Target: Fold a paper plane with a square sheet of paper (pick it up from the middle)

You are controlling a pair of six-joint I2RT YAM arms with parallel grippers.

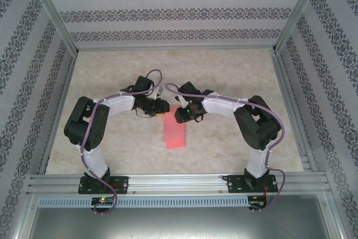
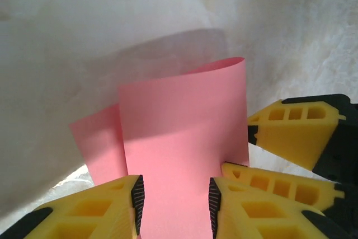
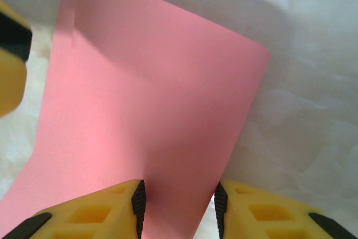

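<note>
From above, the square sheet of paper point(image 1: 174, 134) lies on the table point(image 1: 235, 76) as a narrow folded strip. Its long axis runs from near to far, and its far end is between the left gripper point(image 1: 160, 107) and the right gripper point(image 1: 183, 116), both equally near. In the left wrist view the jaws are partly spread, with two pink layers showing between them, one curling up. In the right wrist view the jaws are also apart, with smooth paper just ahead.

Pale, marbled beige table point(image 1: 112, 149), edged by aluminium rails point(image 1: 179, 180) at the near side. Lying near its middle, a salmon-pink square sheet of paper point(image 1: 174, 132), folded long and narrow, near end flat on the surface, far end curling upward.
</note>
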